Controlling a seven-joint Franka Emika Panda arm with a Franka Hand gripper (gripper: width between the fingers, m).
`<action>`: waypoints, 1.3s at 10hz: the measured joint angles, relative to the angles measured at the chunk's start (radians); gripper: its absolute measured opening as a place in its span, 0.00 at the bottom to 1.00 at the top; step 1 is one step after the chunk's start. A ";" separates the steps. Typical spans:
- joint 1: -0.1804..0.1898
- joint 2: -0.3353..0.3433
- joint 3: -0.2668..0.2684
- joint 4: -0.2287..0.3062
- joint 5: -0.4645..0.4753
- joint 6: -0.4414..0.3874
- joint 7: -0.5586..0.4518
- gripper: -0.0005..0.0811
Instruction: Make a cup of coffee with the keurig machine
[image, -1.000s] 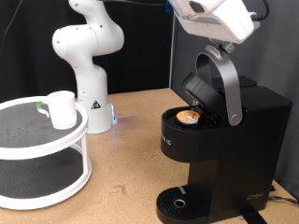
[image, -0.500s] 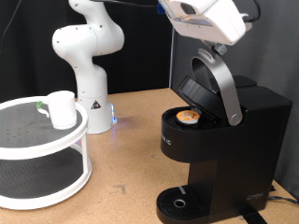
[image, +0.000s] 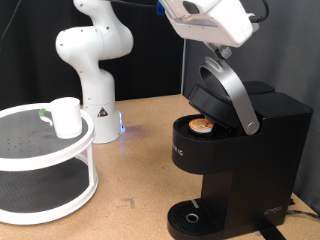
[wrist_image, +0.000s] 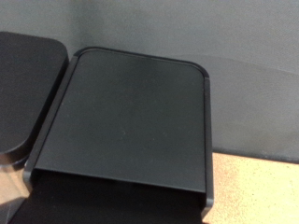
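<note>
The keurig machine (image: 250, 140) stands at the exterior view's right, black, with its hinged lid up. Its silver-grey handle band (image: 228, 90) leans toward the exterior view's left. A small pod with a tan top (image: 203, 124) sits in the open brew chamber. My gripper (image: 210, 40) is at the top of the handle band, and its fingertips do not show. The wrist view shows the machine's flat black top (wrist_image: 131, 112). The white cup (image: 66, 116) stands upright on a round white shelf (image: 40, 150) at the left, far from the gripper.
The white robot arm base (image: 95, 70) stands behind the shelf. The round drip tray (image: 190, 215) at the machine's foot has nothing on it. The tan table (image: 140, 170) lies between the shelf and the machine.
My gripper has moved toward the exterior view's left, and the handle band with the lid has swung that way and lower over the pod. The cup has not moved.
</note>
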 joint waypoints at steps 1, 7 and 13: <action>-0.003 -0.002 -0.002 -0.002 -0.013 0.000 -0.001 0.01; -0.011 0.001 0.009 -0.050 -0.111 0.051 0.024 0.01; -0.013 -0.008 0.008 -0.079 -0.122 0.064 -0.031 0.01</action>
